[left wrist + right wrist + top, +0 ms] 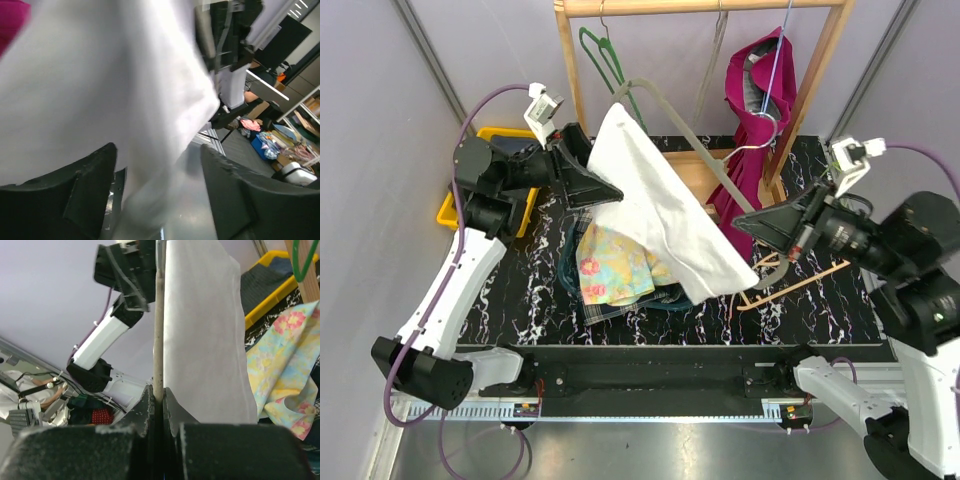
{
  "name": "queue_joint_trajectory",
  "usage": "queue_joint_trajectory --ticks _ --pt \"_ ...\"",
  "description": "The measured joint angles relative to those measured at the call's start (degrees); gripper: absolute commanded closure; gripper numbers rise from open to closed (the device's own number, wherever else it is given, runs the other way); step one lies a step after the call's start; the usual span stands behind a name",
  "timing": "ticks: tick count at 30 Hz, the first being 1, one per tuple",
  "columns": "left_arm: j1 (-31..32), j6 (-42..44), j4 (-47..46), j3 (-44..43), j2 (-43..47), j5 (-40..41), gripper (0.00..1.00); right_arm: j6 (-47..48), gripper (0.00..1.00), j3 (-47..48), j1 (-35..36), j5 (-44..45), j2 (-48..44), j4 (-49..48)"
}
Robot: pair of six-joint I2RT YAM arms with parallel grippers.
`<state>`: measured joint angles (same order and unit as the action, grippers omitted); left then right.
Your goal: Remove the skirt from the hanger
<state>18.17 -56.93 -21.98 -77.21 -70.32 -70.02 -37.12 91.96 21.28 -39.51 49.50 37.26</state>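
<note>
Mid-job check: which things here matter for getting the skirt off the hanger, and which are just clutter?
In the job:
white skirt
grey hanger, clamped in the right tool
left tool, open around the skirt

Lying about:
floral garment and wooden hanger on the table
magenta garment and green hanger on the wooden rack
yellow bin

skirt [660,215] on hanger [158,315] (rack [570,70] behind), clothes [610,268] beneath
</note>
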Motion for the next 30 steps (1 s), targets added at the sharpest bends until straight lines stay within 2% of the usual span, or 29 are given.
queue_joint_trajectory --ticks 1,3,4,5,11,17,20,23,26,30 --pt "0.39 -0.48 -1.22 0.00 0.00 -0.17 0.65 -0.61 1.00 -2.03 0.00 -0.13 -0.04 -1.49" --pt "0.61 -1.57 -2.34 0.00 0.02 -0.61 0.83 -1.27 1.00 -4.50 0.00 -0.02 0.28 -2.58" --pt "0.66 -1.60 -2.84 0.00 0.02 -0.98 0.95 -1.29 1.00 -4.92 0.00 0.13 0.61 -2.69" --pt "0.70 -1.25 -3.23 -0.02 0.02 -1.53 1.00 -1.11 1.00 -4.98 0.00 0.59 1.22 -2.69" --pt "0.48 2.86 2.80 -2.14 -0.04 -4.52 1.00 5.07 1.00 -0.94 0.22 6.36 0.98 3.58" --pt "-2.05 3.67 6.97 -15.78 -2.91 -9.60 1.00 12.00 1.00 -1.57 0.61 18.27 -4.98 9.77" --pt "-6.12 1.95 6.36 -22.84 -3.45 -12.20 1.00 13.64 1.00 -3.78 0.72 28.70 -9.20 11.15" --pt "-11.74 -1.01 2.08 -26.05 -3.23 -13.94 1.00 14.27 1.00 -5.11 0.70 39.98 -12.87 12.61" --pt "-16.22 -3.04 -1.84 -25.64 -2.54 -14.53 0.99 14.80 1.00 -5.07 0.31 51.23 -14.73 14.95" --pt "-17.27 -4.55 -4.31 -23.43 -2.19 -15.26 0.94 14.93 1.00 -4.96 0.13 62.45 -14.91 17.38"
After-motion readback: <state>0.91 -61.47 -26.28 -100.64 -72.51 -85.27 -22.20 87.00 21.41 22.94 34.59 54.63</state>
